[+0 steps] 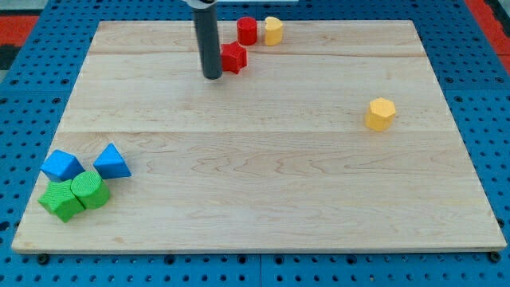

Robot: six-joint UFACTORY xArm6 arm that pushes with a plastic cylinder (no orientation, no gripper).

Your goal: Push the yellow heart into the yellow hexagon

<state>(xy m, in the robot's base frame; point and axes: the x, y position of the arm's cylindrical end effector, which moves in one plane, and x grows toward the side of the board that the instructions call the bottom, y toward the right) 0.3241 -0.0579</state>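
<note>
Approach step: my tip (212, 76) touches only the red block (233, 58); end effector holds nothing. Next, get behind the yellow heart (273, 30), push toward the yellow hexagon (381, 114).

Pale wooden board (263, 183) on a blue pegboard base (40, 56). Top edge: red cylinder (247, 30) just beside yellow heart (273, 30); a red block (233, 57) below them (shape unclear). Right side: yellow hexagon (381, 114), alone. Bottom-left cluster: blue block (61, 166), blue triangle (111, 162), two green blocks (60, 201) (90, 190), touching.
</note>
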